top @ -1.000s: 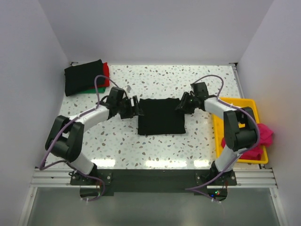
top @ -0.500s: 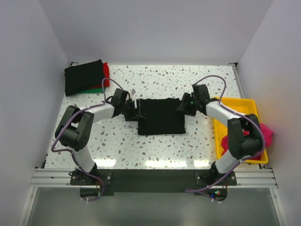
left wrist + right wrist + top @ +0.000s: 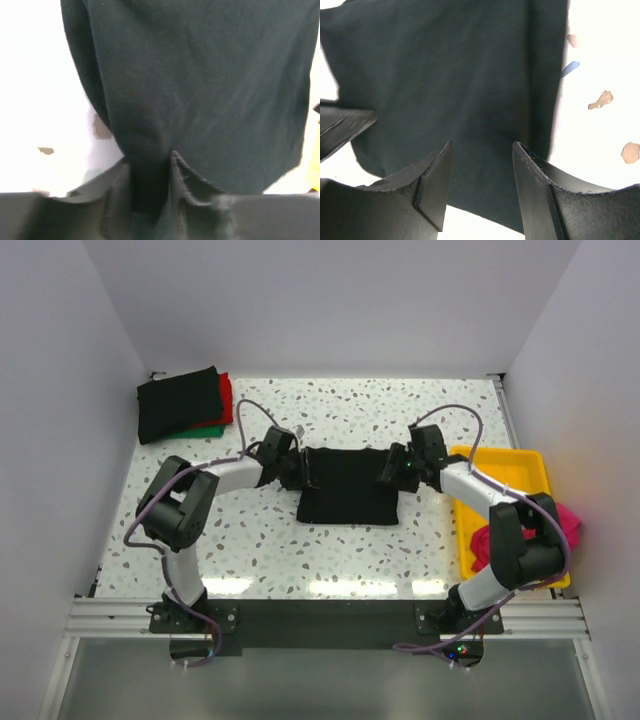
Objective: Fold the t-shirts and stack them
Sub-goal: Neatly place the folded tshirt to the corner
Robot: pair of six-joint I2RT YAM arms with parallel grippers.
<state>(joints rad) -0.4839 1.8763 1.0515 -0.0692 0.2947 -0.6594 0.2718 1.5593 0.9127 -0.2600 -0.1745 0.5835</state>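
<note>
A folded black t-shirt (image 3: 348, 492) lies mid-table between both arms. My left gripper (image 3: 307, 470) is at its left edge, and in the left wrist view its jaws (image 3: 150, 167) are shut on a raised fold of the black cloth (image 3: 200, 75). At the shirt's right edge my right gripper (image 3: 384, 472) stands open; the right wrist view shows its jaws (image 3: 480, 167) straddling the black cloth (image 3: 445, 65) without pinching it. A stack of folded t-shirts (image 3: 180, 405), black over red (image 3: 227, 390) and green (image 3: 207, 430), sits at the back left.
A yellow tray (image 3: 500, 456) stands at the right edge beside the right arm, with a crumpled magenta-pink t-shirt (image 3: 565, 525) hanging over its near right corner. White walls close in the speckled table (image 3: 400, 410) on three sides.
The left gripper has slid inward onto the black shirt's side edge. The left jaws have closed on the cloth; the right jaws have widened a little.
</note>
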